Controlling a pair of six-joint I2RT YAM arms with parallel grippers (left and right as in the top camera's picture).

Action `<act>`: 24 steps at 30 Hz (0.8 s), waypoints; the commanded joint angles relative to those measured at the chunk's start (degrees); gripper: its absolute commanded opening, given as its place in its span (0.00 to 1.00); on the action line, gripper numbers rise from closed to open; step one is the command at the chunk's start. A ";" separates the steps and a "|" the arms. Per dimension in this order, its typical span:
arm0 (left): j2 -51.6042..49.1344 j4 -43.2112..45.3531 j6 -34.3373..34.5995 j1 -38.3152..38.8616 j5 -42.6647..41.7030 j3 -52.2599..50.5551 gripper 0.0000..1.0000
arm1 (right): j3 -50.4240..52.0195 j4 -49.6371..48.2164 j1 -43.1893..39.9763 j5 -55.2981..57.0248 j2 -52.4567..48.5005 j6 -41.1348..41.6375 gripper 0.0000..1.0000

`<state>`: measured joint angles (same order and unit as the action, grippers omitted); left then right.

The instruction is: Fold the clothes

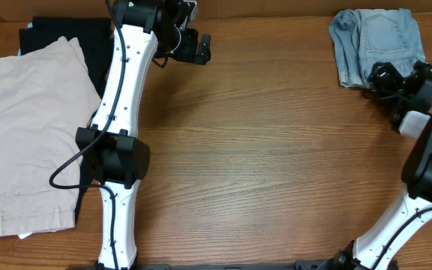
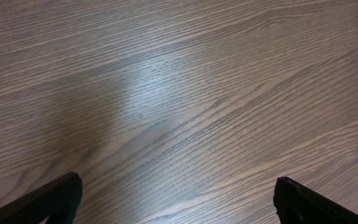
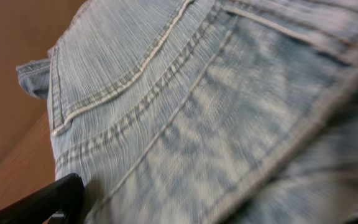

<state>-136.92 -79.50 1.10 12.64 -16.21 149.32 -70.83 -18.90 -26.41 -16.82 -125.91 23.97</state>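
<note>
Overhead first. The denim shorts (image 1: 377, 41) sit folded in a compact bundle at the far right corner of the counter (image 1: 261, 150), pale blue, with a stitched back pocket facing up. The right hand (image 1: 381, 77) is at the near edge of that bundle, its dark tip touching or just over the cloth. From up here you cannot tell whether its fingers are apart or together. The left hand (image 1: 203, 48) hangs over bare wood at the far side, well apart from the denim. On the left, beige shorts (image 1: 28, 135) lie spread flat, overlapping a black garment (image 1: 58, 34) that shows behind them.

Over to the left wrist. It is wood grain nearly all the way across. Two dark fingers (image 2: 48, 202) poke in at the bottom corners, spread wide, with nothing between them but counter. A tiny sliver of blue cloth shows at the top right edge.

Now the right wrist. Denim fills the picture, close and blurred: faded blue weave, double rows of pale stitching and a pocket seam running diagonally. The counter shows only at the left. One dark finger (image 3: 48, 199) shows at the lower left, against the cloth. Its partner is out of sight, so this hand's grip cannot be told.
</note>
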 commanded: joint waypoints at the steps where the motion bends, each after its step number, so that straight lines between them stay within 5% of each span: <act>1: 1.27 0.46 -0.26 -0.07 0.28 1.16 1.00 | -1.68 4.22 -1.99 -2.80 9.27 -0.72 1.00; 13: 1.27 0.44 -0.26 -0.09 0.31 1.16 1.00 | -1.68 26.95 -2.62 -4.94 40.19 -11.04 1.00; 24: 1.27 0.44 -0.26 -0.09 0.31 1.16 1.00 | -1.68 29.38 7.37 -12.00 60.04 -7.50 1.00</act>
<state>-136.92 -79.22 1.10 12.64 -16.23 149.32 -71.50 9.47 -21.80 -26.85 -68.82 15.68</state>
